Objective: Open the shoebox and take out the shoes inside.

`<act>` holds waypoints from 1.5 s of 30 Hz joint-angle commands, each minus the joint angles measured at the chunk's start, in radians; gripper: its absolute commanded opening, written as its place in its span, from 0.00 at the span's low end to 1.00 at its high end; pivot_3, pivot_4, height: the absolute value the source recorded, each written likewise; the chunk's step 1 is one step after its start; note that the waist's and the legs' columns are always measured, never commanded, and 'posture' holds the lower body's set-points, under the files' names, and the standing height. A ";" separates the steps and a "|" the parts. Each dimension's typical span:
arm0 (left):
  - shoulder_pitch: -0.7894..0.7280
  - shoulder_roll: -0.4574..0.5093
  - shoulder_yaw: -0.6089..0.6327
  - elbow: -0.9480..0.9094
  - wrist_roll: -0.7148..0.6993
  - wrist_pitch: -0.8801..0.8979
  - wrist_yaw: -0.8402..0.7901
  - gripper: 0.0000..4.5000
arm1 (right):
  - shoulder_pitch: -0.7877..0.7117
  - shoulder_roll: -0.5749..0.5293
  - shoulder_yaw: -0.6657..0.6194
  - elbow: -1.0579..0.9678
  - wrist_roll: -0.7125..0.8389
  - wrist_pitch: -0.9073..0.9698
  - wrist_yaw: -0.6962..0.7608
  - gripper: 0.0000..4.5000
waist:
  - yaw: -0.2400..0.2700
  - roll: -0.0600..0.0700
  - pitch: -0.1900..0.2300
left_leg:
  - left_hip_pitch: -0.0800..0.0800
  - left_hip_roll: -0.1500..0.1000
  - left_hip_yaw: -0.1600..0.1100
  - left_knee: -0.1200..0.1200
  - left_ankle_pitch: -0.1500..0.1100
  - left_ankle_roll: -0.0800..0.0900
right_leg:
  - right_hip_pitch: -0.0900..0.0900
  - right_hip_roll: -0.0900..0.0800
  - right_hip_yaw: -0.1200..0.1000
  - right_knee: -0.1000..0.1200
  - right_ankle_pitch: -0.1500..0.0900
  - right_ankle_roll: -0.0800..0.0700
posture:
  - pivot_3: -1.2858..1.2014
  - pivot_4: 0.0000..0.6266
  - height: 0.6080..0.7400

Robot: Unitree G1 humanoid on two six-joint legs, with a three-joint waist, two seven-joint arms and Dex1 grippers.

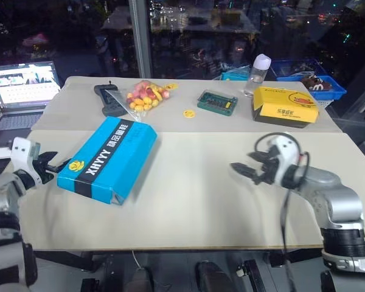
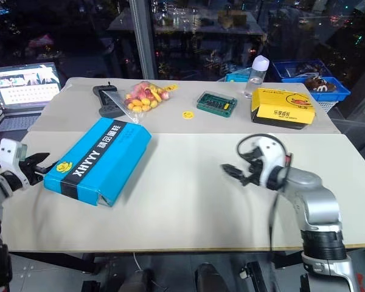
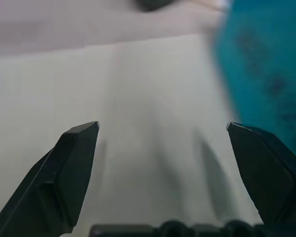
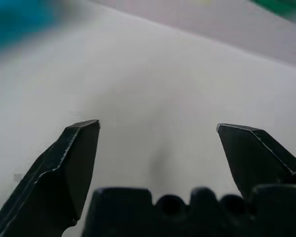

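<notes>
The blue shoebox [image 1: 109,159] lies flat on the table's left half, its lid down and its black band with white lettering facing up. The shoes are out of view. My left gripper [image 1: 56,163] hovers open just off the box's near left corner, nothing between its fingers; in the left wrist view the box [image 3: 266,74] lies beside one open finger [image 3: 74,168]. My right gripper [image 1: 243,169] is open above bare tabletop, well to the right of the box and pointing toward it. In the right wrist view the box [image 4: 15,19] is a blue patch far off.
Along the far side of the table stand a yellow box [image 1: 285,104], a green case [image 1: 217,102], a bottle [image 1: 258,74], a bag of coloured sweets [image 1: 145,96] and a black device [image 1: 109,100]. A laptop [image 1: 24,85] is at far left, a blue basket [image 1: 313,79] at far right.
</notes>
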 commanded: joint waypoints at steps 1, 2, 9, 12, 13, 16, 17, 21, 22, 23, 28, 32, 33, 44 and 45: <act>-0.062 0.029 -0.027 0.067 0.040 -0.042 -0.056 0.85 | -0.059 0.044 0.129 -0.024 -0.027 -0.017 -0.004 0.74 | 0.002 0.000 0.000 | 0.000 0.000 0.000 0.000 0.000 0.000 | 0.000 0.000 0.000 0.000 0.000 0.000 | 0.52 0.24 1.00; -0.073 0.028 -0.030 0.079 0.046 -0.048 -0.060 0.75 | -0.071 0.056 0.161 -0.022 -0.037 -0.025 -0.001 0.66 | 0.004 0.000 0.000 | -0.001 0.000 0.000 0.000 0.000 0.000 | -0.001 0.000 0.000 0.001 0.000 0.000 | 0.52 0.24 1.00; -0.115 0.001 -0.053 0.115 0.084 -0.081 -0.073 0.21 | -0.172 0.152 0.338 0.135 -0.170 -0.109 -0.044 0.12 | 0.017 0.000 0.000 | -0.016 -0.001 -0.001 0.005 0.000 0.000 | -0.017 0.000 0.000 0.013 -0.004 0.001 | 0.52 0.24 1.00; -0.096 -0.026 -0.082 0.078 0.102 -0.102 -0.107 0.20 | -0.230 0.202 0.381 0.253 -0.231 -0.151 -0.077 0.07 | 0.028 0.000 0.000 | -0.016 -0.001 -0.001 0.005 0.000 0.001 | -0.017 0.000 0.000 0.013 -0.004 0.001 | 0.52 0.24 1.00; -0.091 -0.036 -0.088 0.063 0.103 -0.103 -0.118 0.20 | -0.247 0.219 0.386 0.284 -0.246 -0.158 -0.089 0.07 | 0.030 0.000 0.000 | -0.016 -0.001 -0.001 0.006 0.000 0.000 | -0.017 0.000 0.000 0.013 -0.004 0.001 | 0.52 0.24 1.00; -0.057 -0.072 -0.121 -0.019 0.109 -0.100 -0.157 0.20 | -0.291 0.266 0.425 0.361 -0.297 -0.188 -0.104 0.07 | 0.031 0.000 0.000 | -0.016 -0.001 -0.001 0.006 0.001 0.000 | -0.017 0.000 0.000 0.013 -0.003 0.000 | 0.52 0.24 1.00; -0.038 -0.084 -0.135 -0.059 0.110 -0.098 -0.171 0.20 | -0.300 0.281 0.434 0.377 -0.306 -0.198 -0.102 0.07 | 0.031 0.000 0.000 | -0.016 -0.001 -0.001 0.006 0.001 0.001 | -0.017 0.000 0.000 0.013 -0.003 0.000 | 0.52 0.24 1.00; 0.048 -0.149 -0.195 -0.280 0.121 -0.109 -0.172 0.20 | -0.340 0.345 0.447 0.455 -0.340 -0.238 -0.106 0.07 | 0.038 0.000 0.000 | -0.016 -0.001 -0.001 0.006 0.001 0.001 | -0.016 0.000 -0.001 0.013 0.000 -0.005 | 0.52 0.24 1.00; 0.060 -0.156 -0.200 -0.319 0.117 -0.102 -0.174 0.20 | -0.345 0.349 0.441 0.468 -0.346 -0.243 -0.104 0.07 | 0.042 0.000 0.000 | -0.016 -0.001 -0.001 0.006 0.001 0.001 | -0.016 0.000 -0.001 0.013 0.000 -0.005 | 0.52 0.24 1.00; 0.068 -0.161 -0.205 -0.351 0.115 -0.094 -0.173 0.20 | -0.350 0.349 0.433 0.481 -0.352 -0.248 -0.106 0.07 | 0.044 0.000 0.000 | -0.016 -0.001 -0.001 0.006 0.001 0.001 | -0.016 0.000 -0.001 0.013 0.000 -0.005 | 0.52 0.24 1.00; 0.073 -0.209 -0.242 -0.509 0.092 -0.037 -0.178 0.20 | -0.350 0.289 0.381 0.478 -0.359 -0.243 -0.095 0.07 | 0.058 0.000 0.000 | -0.016 -0.001 -0.001 0.008 0.001 0.001 | -0.015 0.000 -0.001 0.013 0.000 -0.005 | 0.52 0.24 1.00; 0.044 -0.245 -0.265 -0.527 0.102 -0.030 -0.172 0.20 | -0.308 0.208 0.349 0.388 -0.353 -0.199 -0.061 0.07 | 0.057 0.000 0.000 | -0.016 -0.001 -0.001 0.008 0.001 0.001 | -0.015 0.000 -0.001 0.013 -0.001 -0.003 | 0.52 0.24 1.00; 0.032 -0.258 -0.270 -0.522 0.102 -0.030 -0.172 0.20 | -0.290 0.182 0.342 0.356 -0.350 -0.186 -0.049 0.07 | 0.056 0.000 0.000 | -0.016 -0.001 -0.001 0.008 0.001 0.001 | -0.015 0.000 -0.001 0.013 -0.001 -0.003 | 0.52 0.24 1.00; -0.099 -0.361 -0.332 -0.339 0.159 -0.169 -0.154 0.20 | -0.115 -0.012 0.194 0.008 -0.291 0.042 -0.049 0.07 | 0.054 0.000 0.000 | -0.016 -0.001 -0.001 0.011 0.001 0.001 | -0.014 0.000 -0.001 0.013 -0.002 0.001 | 0.52 0.24 1.00; -0.106 -0.364 -0.328 -0.327 0.159 -0.185 -0.149 0.20 | -0.107 -0.012 0.184 -0.015 -0.283 0.064 -0.053 0.07 | 0.053 0.000 0.000 | -0.016 -0.001 -0.001 0.011 0.002 0.002 | -0.013 0.000 -0.001 0.013 -0.002 0.002 | 0.52 0.24 1.00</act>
